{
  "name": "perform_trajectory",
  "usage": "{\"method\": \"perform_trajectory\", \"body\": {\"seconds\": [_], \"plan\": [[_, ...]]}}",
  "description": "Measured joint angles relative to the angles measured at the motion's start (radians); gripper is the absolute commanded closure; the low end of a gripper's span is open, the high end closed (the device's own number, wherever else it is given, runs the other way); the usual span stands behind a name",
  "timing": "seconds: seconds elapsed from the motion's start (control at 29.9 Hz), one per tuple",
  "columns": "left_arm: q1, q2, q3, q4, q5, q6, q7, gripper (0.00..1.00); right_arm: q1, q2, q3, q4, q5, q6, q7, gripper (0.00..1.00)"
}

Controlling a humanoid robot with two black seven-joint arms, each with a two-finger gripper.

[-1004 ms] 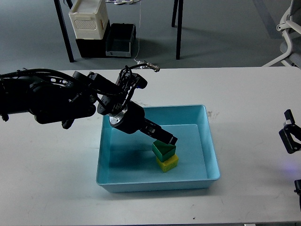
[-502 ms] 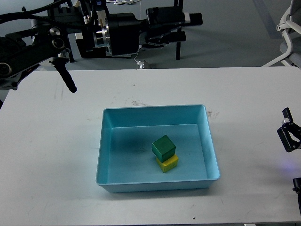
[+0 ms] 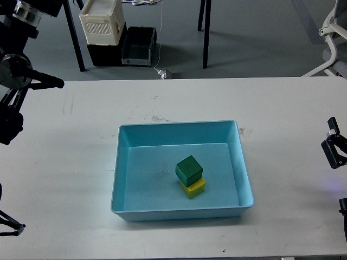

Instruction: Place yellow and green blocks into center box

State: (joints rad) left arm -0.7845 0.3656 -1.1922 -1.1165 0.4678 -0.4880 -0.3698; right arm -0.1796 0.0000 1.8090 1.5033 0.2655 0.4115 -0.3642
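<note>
In the head view, the left arm (image 3: 16,70) is clearing off to the edge, its gripper out of sight, leaving the green block (image 3: 188,169) resting on the yellow block (image 3: 193,187) inside the box (image 3: 122,162), suggesting the task is finishing, while the right gripper (image 3: 335,150) is idling, grip unclear.

left arm (image 3: 16,65) withdrawn to frame's left edge

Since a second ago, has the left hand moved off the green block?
Yes. It was over the green block in the box; it has pulled up and left, out of view.
</note>
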Motion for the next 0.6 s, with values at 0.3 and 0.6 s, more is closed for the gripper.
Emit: {"method": "perform_trajectory", "body": {"seconds": [0.3,0.6], "plan": [[0.535,-0.181,-0.426,-0.303,-0.131,-0.001,0.173,0.01,-0.010,0.000,-0.007,0.002,0.000,-0.042,-0.004,0.00],[0.853,-0.318,-0.529,-0.442,-0.320,-0.001,0.192,0.00,-0.041,0.000,-0.013,0.011,-0.003,-0.048,-0.004,0.00]]}}
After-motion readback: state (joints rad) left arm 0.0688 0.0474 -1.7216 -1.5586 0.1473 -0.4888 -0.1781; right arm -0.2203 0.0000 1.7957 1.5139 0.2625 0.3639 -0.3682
